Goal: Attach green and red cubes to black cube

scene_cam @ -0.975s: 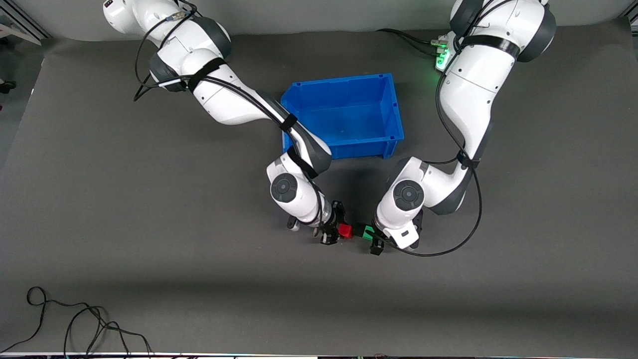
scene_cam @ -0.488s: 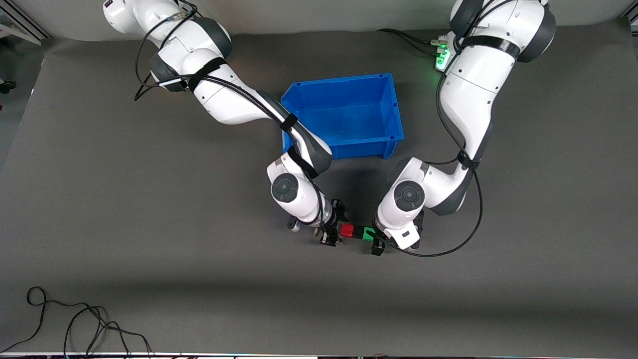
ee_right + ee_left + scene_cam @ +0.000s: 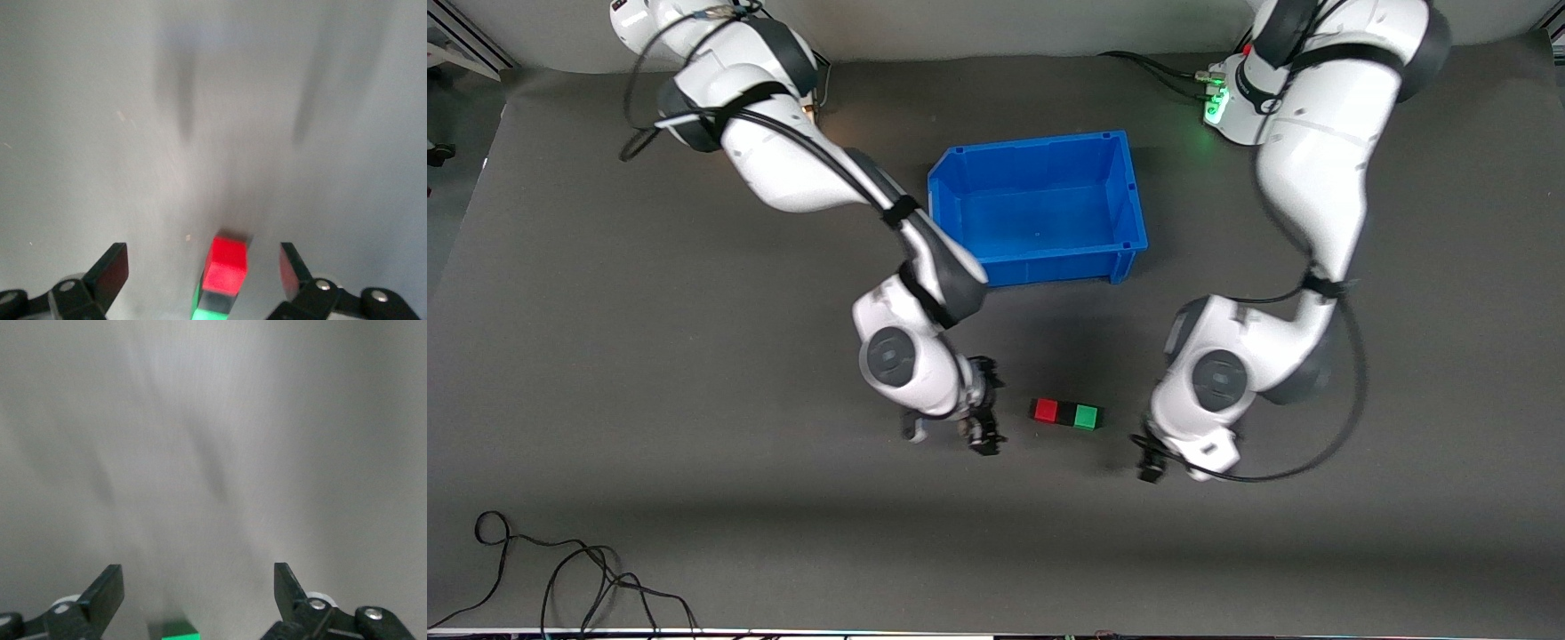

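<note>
Both arms have drawn back from the joined row. Right gripper (image 3: pixel 980 436) hangs spread and empty; red cube (image 3: pixel 1045 410), black cube (image 3: pixel 1065 413) and green cube (image 3: pixel 1086 416) touch on the worktop (image 3: pixel 694 444), nearer the camera than the blue bin (image 3: pixel 1129 191); left gripper (image 3: pixel 1149 464) is spread too. One each, probably light, stiff; grip flat sides.

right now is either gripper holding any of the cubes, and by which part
Nothing is held. The left gripper and right gripper are both open, apart from the red cube, black cube and green cube joined on the mat.
</note>
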